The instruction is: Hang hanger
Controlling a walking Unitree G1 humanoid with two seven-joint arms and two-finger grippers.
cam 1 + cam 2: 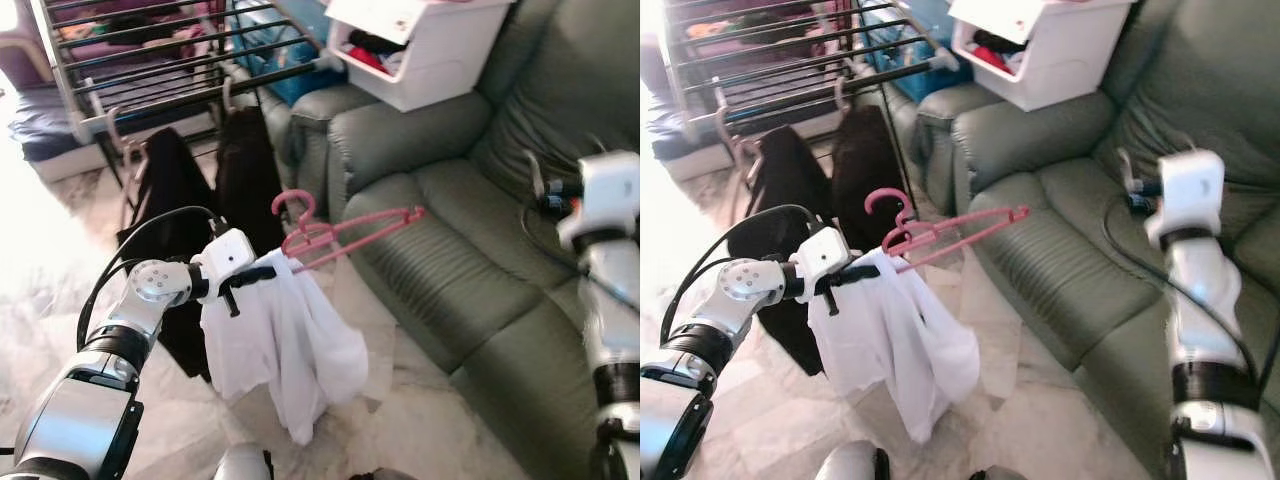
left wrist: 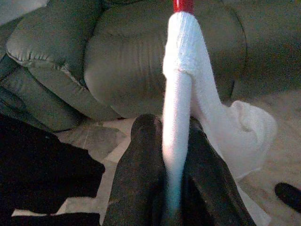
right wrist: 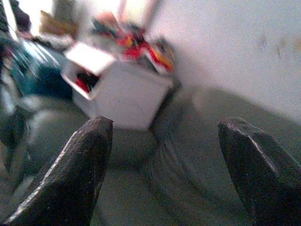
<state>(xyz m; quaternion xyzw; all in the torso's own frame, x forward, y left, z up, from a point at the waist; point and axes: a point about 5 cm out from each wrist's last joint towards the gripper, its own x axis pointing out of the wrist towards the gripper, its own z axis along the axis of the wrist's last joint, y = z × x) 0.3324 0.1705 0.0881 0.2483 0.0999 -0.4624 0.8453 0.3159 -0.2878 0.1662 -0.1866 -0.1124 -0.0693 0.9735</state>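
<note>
While the left gripper (image 1: 262,273) pinches the pink hanger (image 1: 345,231) and white shirt (image 1: 285,345), its hook faces the drying rack's (image 1: 150,60) rails beyond; the right gripper (image 3: 164,160) is spread.

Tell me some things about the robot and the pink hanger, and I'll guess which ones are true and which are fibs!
1. The left claw is shut on the pink hanger with a white shirt on it. True.
2. The hanger already hangs on the drying rack. False: it is in the air in front of the rack, held by the claw.
3. The right claw is open and holds nothing. True.
4. The sofa is bright red. False: it is grey-green.
5. Dark clothes hang from the rack. True.
</note>
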